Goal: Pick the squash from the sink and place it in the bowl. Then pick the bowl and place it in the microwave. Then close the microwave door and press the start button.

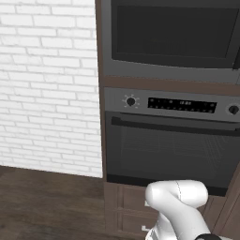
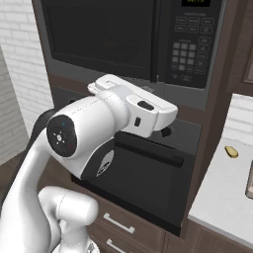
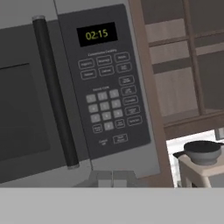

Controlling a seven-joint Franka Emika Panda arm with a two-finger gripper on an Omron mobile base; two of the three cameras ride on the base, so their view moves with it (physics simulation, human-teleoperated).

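The microwave (image 2: 163, 29) sits built into the dark cabinet column above the oven. Its microwave door (image 3: 22, 109) is shut, with the dark window (image 1: 173, 37) showing nothing inside and a vertical bar handle (image 3: 54, 92) beside it. The keypad panel (image 3: 107, 109) with a lit display (image 3: 97, 34) lies straight ahead of my gripper (image 3: 113, 178), whose fingertips stand shut together, empty, just below the panel's lower edge. In the right base view my white hand (image 2: 148, 111) reaches toward the strip under the keypad (image 2: 190, 49). The sink is out of view.
The oven (image 1: 173, 145) with knobs and a bar handle is under the microwave, drawers below it. A white counter (image 2: 222, 188) at the right carries a small yellow object (image 2: 231, 151). A dark round dish (image 3: 202, 151) tops a beige stool. A white brick wall (image 1: 47, 84) is at the left.
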